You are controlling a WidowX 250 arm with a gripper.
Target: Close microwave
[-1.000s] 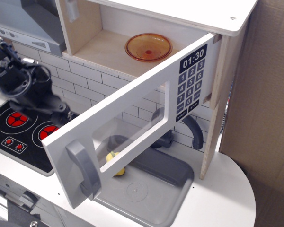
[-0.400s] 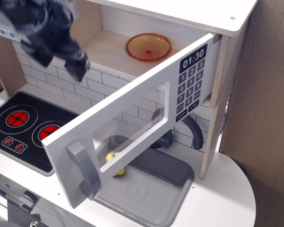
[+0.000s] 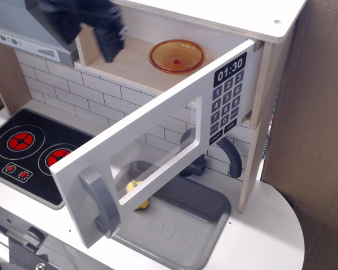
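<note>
The only text that reads clearly stands on the black keypad panel [image 3: 226, 97] of the microwave [image 3: 158, 152] door, well to the right of the tool [image 3: 109, 40] and lower than it. At the panel's top, white digits show "01:30". Beneath them sit rows of small grey keys with white numerals, among which 1, 2, 3 in the top row and further digits below can be made out. Two small keys at the panel's bottom carry white words too small to read with certainty.
</note>
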